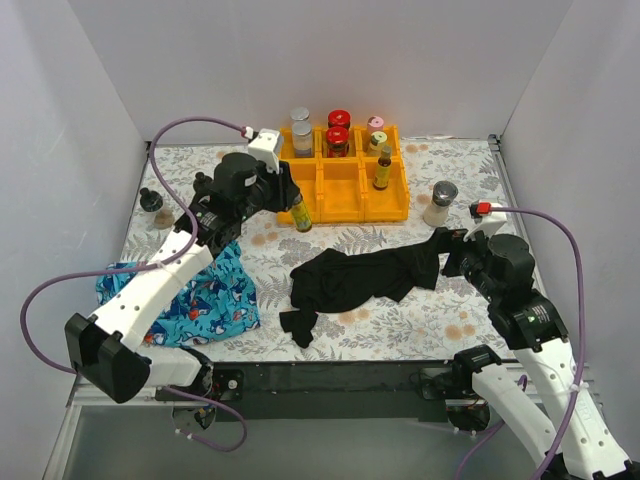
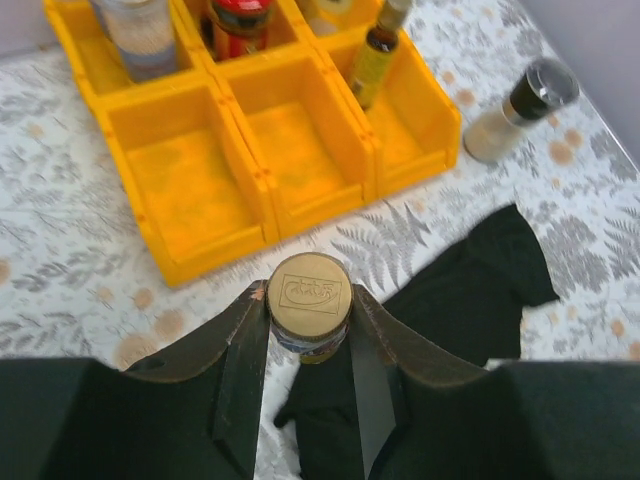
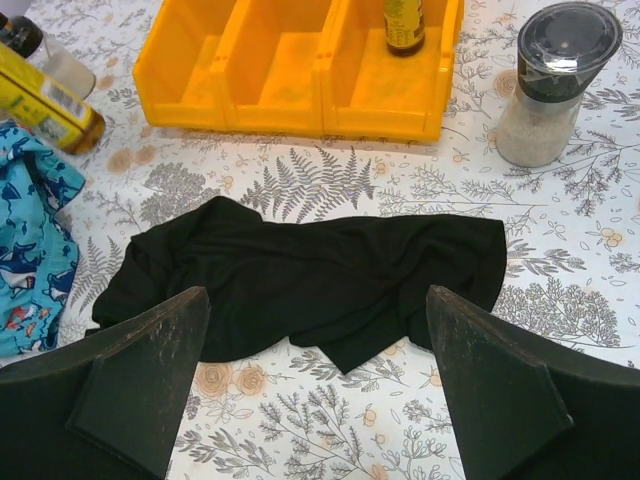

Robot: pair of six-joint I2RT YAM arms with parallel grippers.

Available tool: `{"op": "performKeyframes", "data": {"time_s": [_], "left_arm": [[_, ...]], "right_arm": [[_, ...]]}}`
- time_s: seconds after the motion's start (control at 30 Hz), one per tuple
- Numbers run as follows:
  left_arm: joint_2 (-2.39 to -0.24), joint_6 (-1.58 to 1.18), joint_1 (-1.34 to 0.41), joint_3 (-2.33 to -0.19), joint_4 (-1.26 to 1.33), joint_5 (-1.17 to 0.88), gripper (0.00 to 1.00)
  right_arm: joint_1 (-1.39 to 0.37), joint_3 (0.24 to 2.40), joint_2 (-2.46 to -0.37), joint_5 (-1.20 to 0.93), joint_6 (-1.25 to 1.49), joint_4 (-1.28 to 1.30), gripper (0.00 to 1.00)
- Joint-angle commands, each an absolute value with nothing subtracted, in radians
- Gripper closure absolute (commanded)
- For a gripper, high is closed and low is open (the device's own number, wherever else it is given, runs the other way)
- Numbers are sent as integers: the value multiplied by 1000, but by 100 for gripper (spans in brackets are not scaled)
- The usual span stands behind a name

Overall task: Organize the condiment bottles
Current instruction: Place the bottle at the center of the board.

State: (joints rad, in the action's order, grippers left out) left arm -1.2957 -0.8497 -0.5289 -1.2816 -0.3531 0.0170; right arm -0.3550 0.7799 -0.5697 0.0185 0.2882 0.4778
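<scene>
My left gripper (image 2: 308, 300) is shut on a slim amber bottle with a gold cap (image 2: 309, 285). It holds the bottle (image 1: 299, 214) upright just in front of the yellow tray's (image 1: 400, 212) front-left corner. In the tray's back row stand silver-lidded jars (image 1: 301, 134), red-lidded jars (image 1: 338, 133) and a pink-lidded jar (image 1: 376, 124). An amber bottle (image 1: 383, 168) stands in the right column. A black-capped grinder (image 1: 440, 203) stands right of the tray. A small black-capped bottle (image 1: 153, 207) stands at the far left. My right gripper (image 3: 318, 335) is open over the table, just short of the black cloth's near edge.
A black cloth (image 1: 360, 275) lies crumpled in the middle of the floral tablecloth. A blue patterned cloth (image 1: 205, 295) lies at the left, partly under my left arm. White walls close in the back and both sides. The tray's left and middle front compartments (image 2: 300, 150) hold nothing.
</scene>
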Motion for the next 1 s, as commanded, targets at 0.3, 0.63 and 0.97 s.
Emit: {"op": "performKeyframes", "data": {"time_s": [0.3,0.63,0.97], "left_arm": [[-1140,-854,-560,-997,-302,190,100],[-1160,-859,-560,-867,-198,230,100],[-1092,-893,-578,-752,-114,235,76]], "right_arm": [[-359,827,-482,-88,317,497,7],[-359,831,-535,-90,325,532,9],[-360,807,-572,-117,344,514,10]]}}
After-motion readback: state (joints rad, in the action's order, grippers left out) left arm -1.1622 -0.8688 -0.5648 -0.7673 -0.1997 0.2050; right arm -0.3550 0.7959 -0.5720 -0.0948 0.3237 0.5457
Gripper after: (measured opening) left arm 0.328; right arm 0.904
